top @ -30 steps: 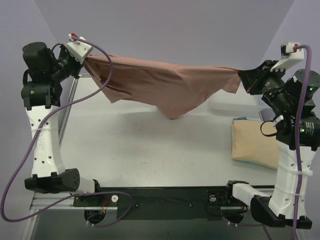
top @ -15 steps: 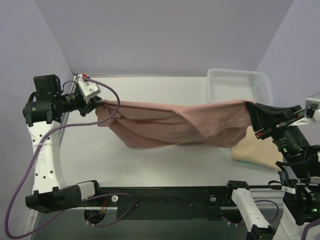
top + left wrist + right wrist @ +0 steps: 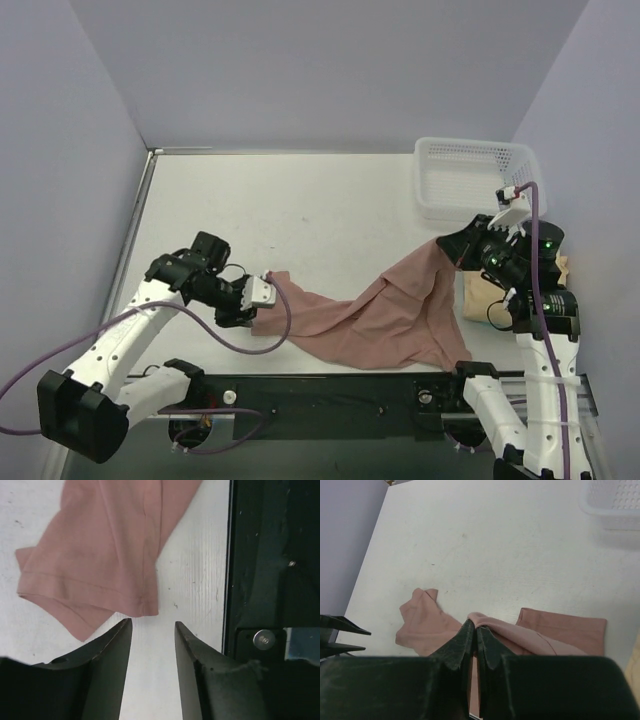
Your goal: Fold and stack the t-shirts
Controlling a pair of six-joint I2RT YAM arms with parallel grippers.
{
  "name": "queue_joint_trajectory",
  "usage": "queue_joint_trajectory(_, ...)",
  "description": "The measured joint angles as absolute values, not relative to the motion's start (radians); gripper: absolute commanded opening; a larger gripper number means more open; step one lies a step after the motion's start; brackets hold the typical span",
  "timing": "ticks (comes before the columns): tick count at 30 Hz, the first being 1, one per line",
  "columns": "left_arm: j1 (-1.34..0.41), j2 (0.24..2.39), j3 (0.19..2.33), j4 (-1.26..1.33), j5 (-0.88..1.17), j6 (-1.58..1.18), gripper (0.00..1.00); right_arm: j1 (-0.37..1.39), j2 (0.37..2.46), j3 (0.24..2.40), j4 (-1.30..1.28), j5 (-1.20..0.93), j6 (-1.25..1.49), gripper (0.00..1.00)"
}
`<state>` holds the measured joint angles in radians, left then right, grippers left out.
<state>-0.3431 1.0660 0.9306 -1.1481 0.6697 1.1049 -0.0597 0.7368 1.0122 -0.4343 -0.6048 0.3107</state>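
Near the basket (image 3: pixel 470 175), the right pincer (image 3: pixel 475 626) gripped the pink t-shirt (image 3: pixel 385 315) by a raised corner. Farther from the basket, the left pincer (image 3: pixel 152 625) gaped open, just clear of the cloth.

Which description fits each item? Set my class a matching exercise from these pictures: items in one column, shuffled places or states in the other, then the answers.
Items
1. left end effector
2. right end effector
3. white basket
4. pink t-shirt

Descriptions
A. far right corner of the table
B. shut on the pink t-shirt
C. partly on the table, one end lifted
D. open, holding nothing

Pairs: 1-D, 2-B, 3-A, 4-C
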Motion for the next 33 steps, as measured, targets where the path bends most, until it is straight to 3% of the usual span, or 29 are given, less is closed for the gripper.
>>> queue_joint_trajectory(2, -0.403, 1.058, 0.865, -1.086, 0.608, 1.071, 0.45, -0.06, 0.736, 0.991, -0.432, -0.598, 0.303, 0.0)
queue_joint_trajectory(6, -0.443, 1.082, 0.797, -0.995, 0.525, 1.08, 0.61, -0.06, 0.735, 0.962, -0.433, -0.589, 0.286, 0.0)
queue_joint_trajectory(14, -0.68, 1.144, 0.686, -0.793, 0.416, 1.045, 0.62, -0.06, 0.713, 0.929, -0.435, -0.555, 0.271, 0.0)
queue_joint_trajectory(18, -0.682, 1.17, 0.627, -0.743, 0.336, 1.029, 0.62, -0.06, 0.689, 0.927, -0.438, -0.538, 0.26, 0.0)
queue_joint_trajectory(21, -0.682, 1.184, 0.616, -0.698, 0.297, 1.019, 0.54, -0.06, 0.682, 0.927, -0.439, -0.537, 0.257, 0.0)
queue_joint_trajectory(28, -0.682, 1.182, 0.564, -0.591, 0.245, 0.985, 0.54, -0.06, 0.685, 0.926, -0.439, -0.536, 0.254, 0.0)
queue_joint_trajectory(30, -0.682, 1.171, 0.539, -0.56, 0.228, 0.985, 0.47, -0.06, 0.685, 0.926, -0.439, -0.536, 0.253, 0.0)
queue_joint_trajectory(31, -0.682, 1.164, 0.528, -0.54, 0.224, 0.985, 0.31, -0.06, 0.686, 0.926, -0.439, -0.536, 0.253, 0.0)
queue_joint_trajectory(32, -0.682, 1.156, 0.519, -0.524, 0.219, 0.987, 0.21, -0.06, 0.686, 0.926, -0.439, -0.536, 0.252, 0.0)
queue_joint_trajectory(33, -0.682, 1.15, 0.511, -0.509, 0.213, 0.986, 0.0, -0.06, 0.687, 0.926, -0.439, -0.536, 0.252, 0.0)
